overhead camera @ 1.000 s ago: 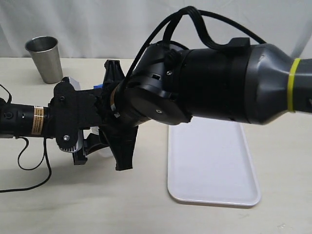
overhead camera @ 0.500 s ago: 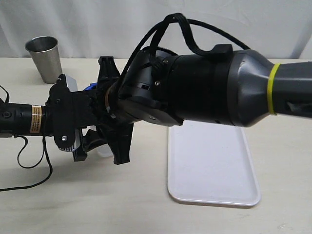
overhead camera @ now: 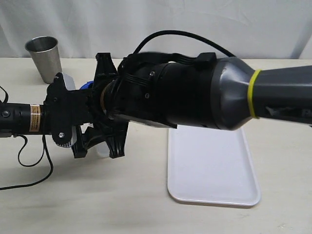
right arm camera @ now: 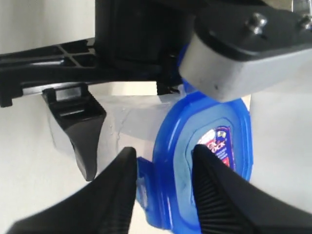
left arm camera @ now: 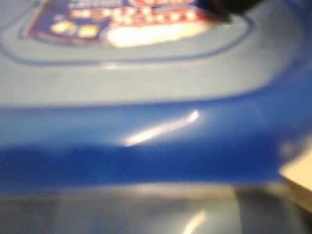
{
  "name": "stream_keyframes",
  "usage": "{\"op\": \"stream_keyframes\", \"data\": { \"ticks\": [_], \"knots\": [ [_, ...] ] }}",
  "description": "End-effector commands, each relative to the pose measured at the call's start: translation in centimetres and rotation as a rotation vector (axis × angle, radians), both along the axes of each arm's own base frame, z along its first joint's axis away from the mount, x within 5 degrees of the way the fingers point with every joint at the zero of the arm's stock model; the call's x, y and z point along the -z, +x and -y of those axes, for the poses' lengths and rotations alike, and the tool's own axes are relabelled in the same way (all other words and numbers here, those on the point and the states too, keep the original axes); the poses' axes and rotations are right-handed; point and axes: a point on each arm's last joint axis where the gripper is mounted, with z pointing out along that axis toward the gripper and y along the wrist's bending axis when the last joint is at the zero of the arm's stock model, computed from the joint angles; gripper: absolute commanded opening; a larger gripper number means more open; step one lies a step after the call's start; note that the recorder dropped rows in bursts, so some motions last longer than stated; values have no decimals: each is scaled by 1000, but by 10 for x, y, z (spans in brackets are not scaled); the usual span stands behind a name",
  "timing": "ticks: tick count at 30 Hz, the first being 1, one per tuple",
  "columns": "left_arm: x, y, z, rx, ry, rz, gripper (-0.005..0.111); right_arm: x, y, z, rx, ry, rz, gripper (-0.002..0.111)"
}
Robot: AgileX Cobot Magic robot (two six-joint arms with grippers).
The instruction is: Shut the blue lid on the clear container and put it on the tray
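Table (overhead camera: 97,204): pale and wide, and everything stands on it or hangs over it.
Right arm (overhead camera: 234,97): big, grey and black, reaching in from the right across the middle.
Tray (overhead camera: 214,165): white and flat, lying on the table under the right arm.
Left arm (overhead camera: 24,117): thin and black, coming in from the left.
Right gripper (right arm camera: 164,150): fingers spread apart, with one edge of the lid between them.
Left gripper (right arm camera: 122,109): one finger (right arm camera: 80,126) lies along the container's side; the other is across from it, so it is gripping the container.
Steel cup (overhead camera: 45,58): upright at the far left, well apart from the arms.
Clear container (right arm camera: 129,122): between the two grippers, left of the tray and not on it.
Blue lid (right arm camera: 180,146): sitting on the container's mouth.
Sticker (right arm camera: 218,141): small, on the lid's face.
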Motion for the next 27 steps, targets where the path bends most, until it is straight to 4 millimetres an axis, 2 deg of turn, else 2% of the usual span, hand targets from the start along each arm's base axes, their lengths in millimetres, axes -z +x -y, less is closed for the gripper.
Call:
{"op": "stream_keyframes", "data": {
  "ticks": [1, 4, 12, 19, 23, 27],
  "knots": [
    [-20, -15, 18, 255, -80, 223, 0, 50, -9, 16, 136, -118, -249, 32],
    [-20, -12, 18, 251, -52, 295, 0, 30, -15, 16, 117, -53, -281, 34],
    [-16, -10, 16, 353, 98, 576, 0, -27, -31, 30, 104, 38, -283, 48],
    [-15, -10, 15, 362, 107, 584, 0, -72, -38, 42, 124, 194, -224, 48],
    [-15, -12, 16, 386, 99, 590, 0, -82, -32, 48, 166, 283, -205, 48],
    [-16, -14, 17, 404, 89, 615, 0, -74, -15, 56, 233, 296, -222, 48]
  ]
}}
